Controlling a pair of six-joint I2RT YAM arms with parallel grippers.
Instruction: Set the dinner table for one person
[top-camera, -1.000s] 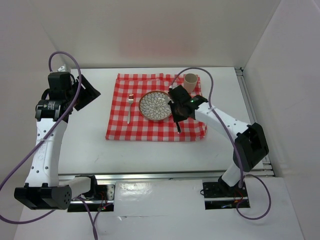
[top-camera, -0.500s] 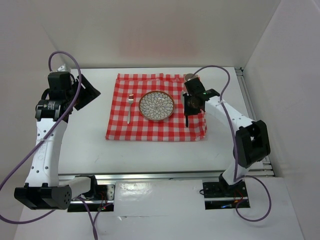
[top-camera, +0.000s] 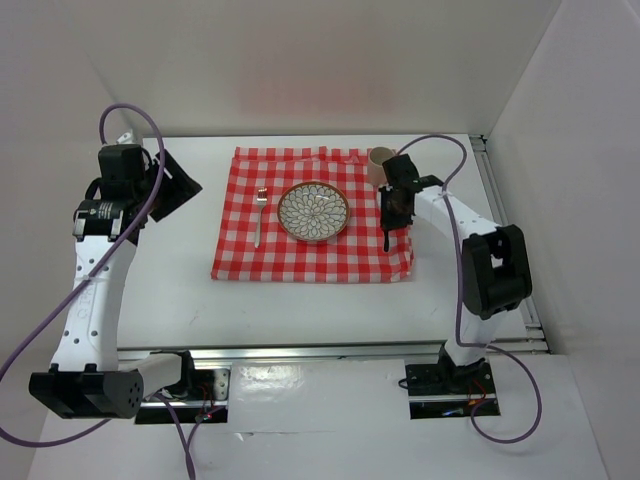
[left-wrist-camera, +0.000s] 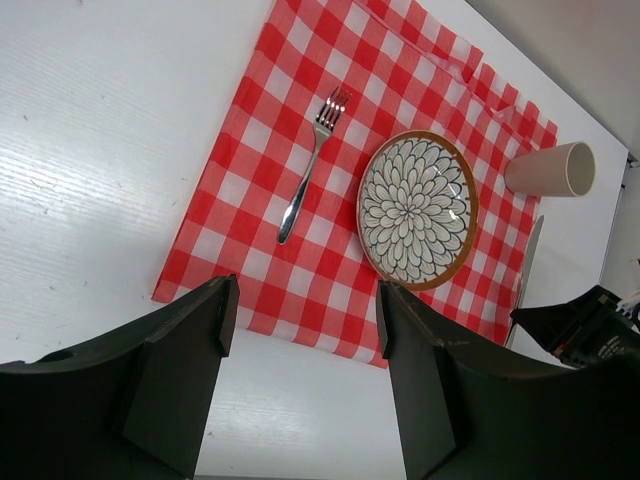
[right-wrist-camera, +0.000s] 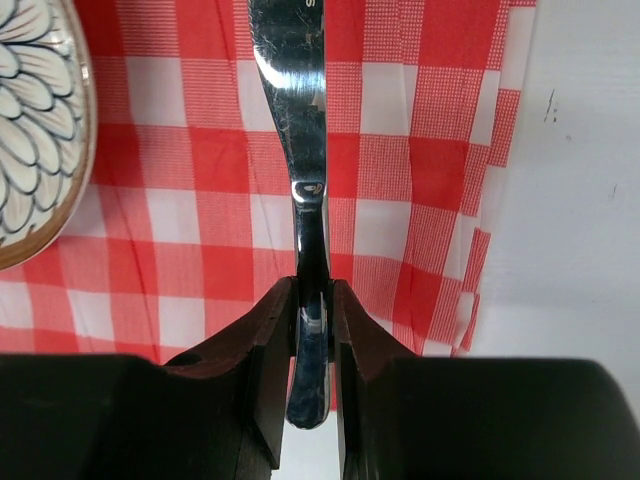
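Right gripper (right-wrist-camera: 312, 300): clamped on table knife (right-wrist-camera: 300, 120) handle, over checked cloth (right-wrist-camera: 420, 150), right of plate (right-wrist-camera: 40, 130).
Left gripper (left-wrist-camera: 305, 310): wide, empty, far left.
Dinner table (top-camera: 180, 290): beneath cloth.
Risk: thin handle pivots on release, knife lands askew.

The top camera looks down from above and behind the arm bases on the whole large white tabletop (top-camera: 170, 290). The left wrist camera looks slantwise from well back; the right wrist camera sits close above a silver metal knife (right-wrist-camera: 300, 120) — all share the red-and-white checked cloth (top-camera: 300, 255) and round flower-patterned plate (top-camera: 313, 211).
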